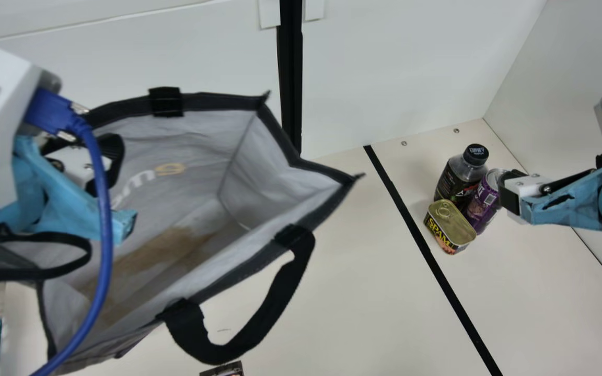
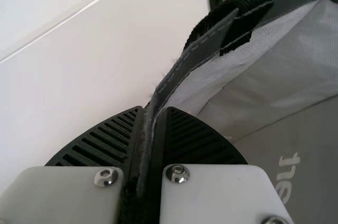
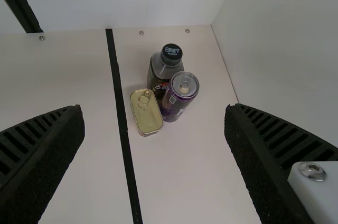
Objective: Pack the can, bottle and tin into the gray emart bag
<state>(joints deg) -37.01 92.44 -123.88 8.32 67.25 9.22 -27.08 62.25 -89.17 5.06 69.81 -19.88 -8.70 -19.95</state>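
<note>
Though upright, bottle (image 1: pixel 455 177) partly behind can (image 1: pixel 481 202).

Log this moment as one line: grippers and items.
left gripper: shut on gray bag rim | right gripper: open, facing bottle, can, tin | all three: on table, outside bag

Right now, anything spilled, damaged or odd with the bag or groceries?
One thing: a brown patch inside the gray bag, along its bottom. Against the gray lining it reads as a stain or wear; can't tell which. Bottle, can and tin sit upright, no spill visible.
</note>
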